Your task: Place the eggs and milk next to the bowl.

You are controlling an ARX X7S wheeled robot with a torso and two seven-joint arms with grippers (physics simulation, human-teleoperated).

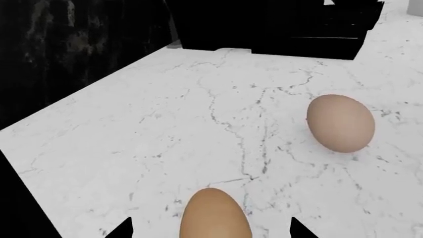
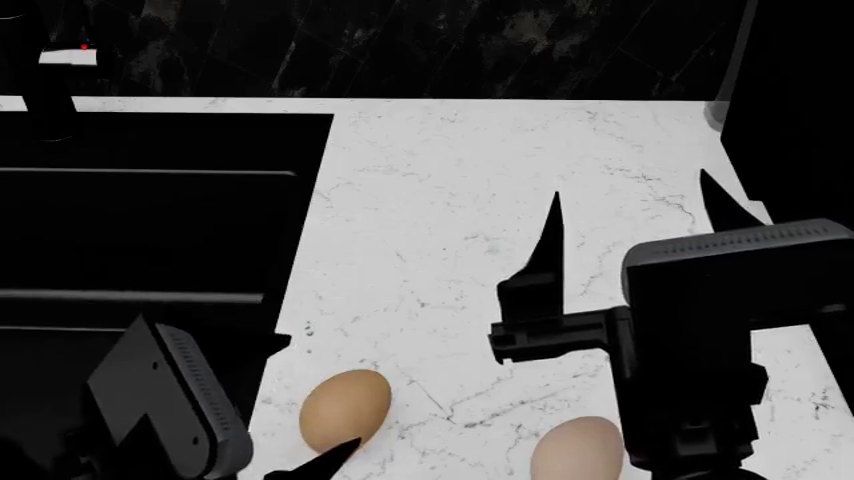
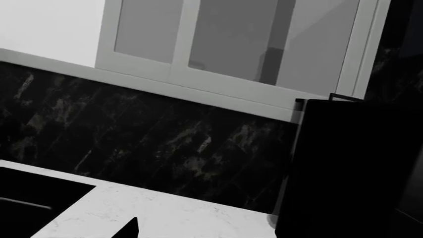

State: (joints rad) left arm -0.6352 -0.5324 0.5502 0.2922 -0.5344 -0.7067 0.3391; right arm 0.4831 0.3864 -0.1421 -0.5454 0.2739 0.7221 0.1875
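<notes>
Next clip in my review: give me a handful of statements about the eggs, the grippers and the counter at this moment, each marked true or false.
1. Two eggs lie on the white marble counter. True: the tan-brown egg and the paler egg.
2. The two eggs touch each other. False: bare counter shows between them.
3. The left gripper has the tan-brown egg between its open fingertips. True, as the left wrist view shows; contact cannot be judged.
4. The right gripper holds the paler egg. False: it is open and empty, above the counter.
5. A white bowl stands between the eggs. False: neither bowl nor milk shows in any view.
</notes>
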